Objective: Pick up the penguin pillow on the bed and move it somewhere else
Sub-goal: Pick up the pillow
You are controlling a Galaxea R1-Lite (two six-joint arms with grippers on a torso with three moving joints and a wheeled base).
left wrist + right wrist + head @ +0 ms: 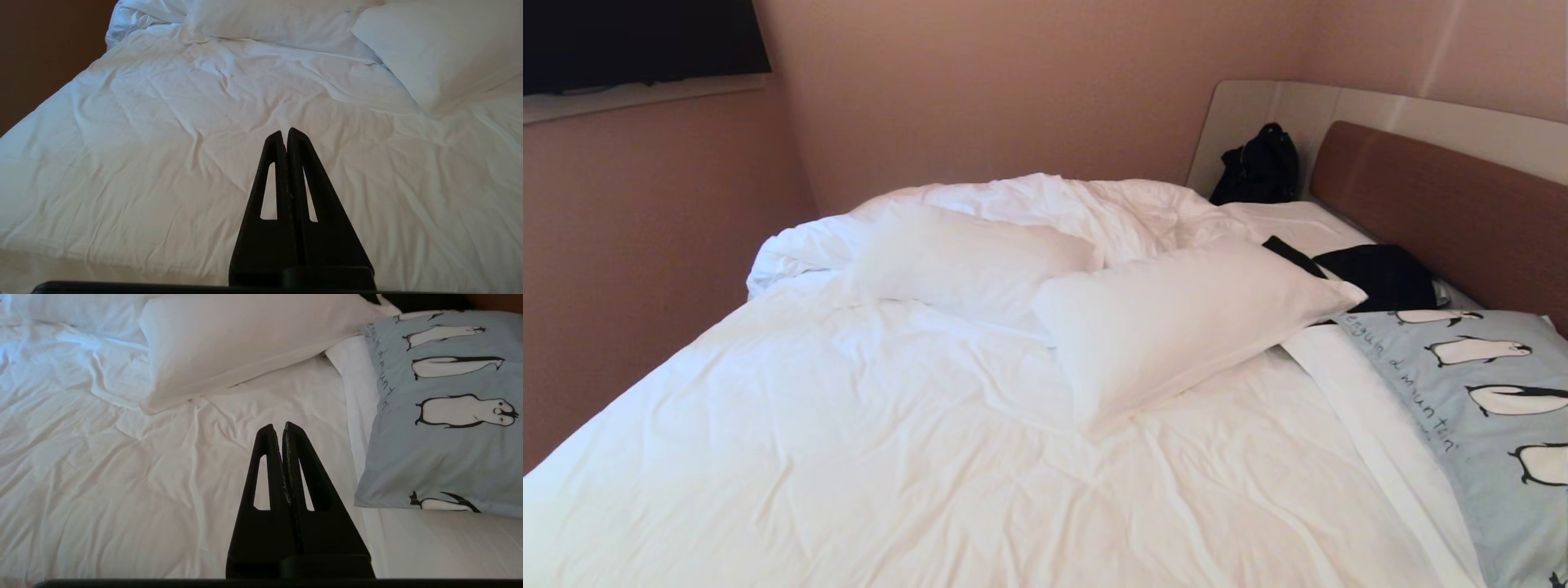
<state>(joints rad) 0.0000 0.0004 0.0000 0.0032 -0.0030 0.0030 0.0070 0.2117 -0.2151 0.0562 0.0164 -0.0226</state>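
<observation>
Across my head camera, the bed (866,457) fills the room, its white sheets and duvet wrinkled and bunched toward the far wall. Two plain white pillows lie on it: one (964,261) further back, the other (1176,318) nearer and tilted, one corner pointing toward the brown headboard (1445,204). The penguin pillow (1494,408) lies flat at the right edge of my picture, by the headboard, partly cut off, just beside the nearer white pillow. Dark clothing (1380,273) sits beyond it against the headboard, and a black bag (1258,167) rests in the far corner of the frame. Neither of my arms shows in this view.

From my left wrist camera, the left gripper (284,132) hovers over bare sheet with its two black fingers pressed together, holding nothing. Both white pillows lie well ahead of it.

From my right wrist camera, the right gripper (276,426) also has its fingers closed tip to tip and empty, above the wrinkled sheet. The penguin pillow (429,457) lies near it, off to one side, on a smooth white band of bedding, its row of black-and-white penguins and cursive lettering plain to see. The nearer white pillow (245,339) lies ahead, its corner touching the penguin pillow's far edge
</observation>
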